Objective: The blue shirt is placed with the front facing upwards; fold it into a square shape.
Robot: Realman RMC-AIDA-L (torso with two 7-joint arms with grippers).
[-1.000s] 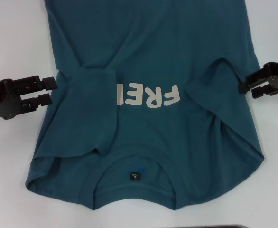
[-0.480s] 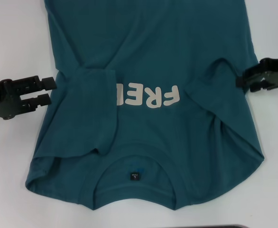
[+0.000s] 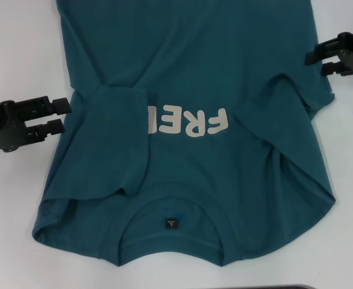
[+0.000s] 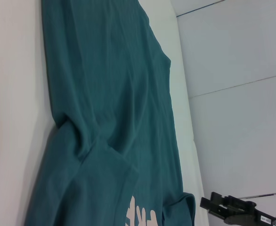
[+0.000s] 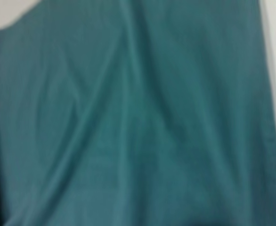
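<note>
The blue shirt [image 3: 188,72] lies flat on the white table [image 3: 14,48], collar and dark neck label [image 3: 171,223] nearest me, with pale letters "FRE" [image 3: 188,122] showing. Both sleeves are folded inward over the chest; the left one covers part of the lettering. My left gripper [image 3: 60,115] sits open just off the shirt's left edge, nothing between its fingers. My right gripper [image 3: 317,64] is open at the shirt's right edge, farther back than the folded right sleeve [image 3: 273,102]. In the left wrist view the shirt [image 4: 109,117] runs lengthwise and the right gripper [image 4: 227,209] shows beyond it. Teal cloth [image 5: 138,117] fills the right wrist view.
Bare white table [image 3: 345,180] flanks the shirt on both sides. A dark strip [image 3: 285,287] shows at the near table edge. Pale wall panels [image 4: 237,94] stand beyond the table in the left wrist view.
My right gripper has moved away from the folded right sleeve toward the far side of the table, along the shirt's right edge. The sleeve stays folded. The left gripper has not moved.
</note>
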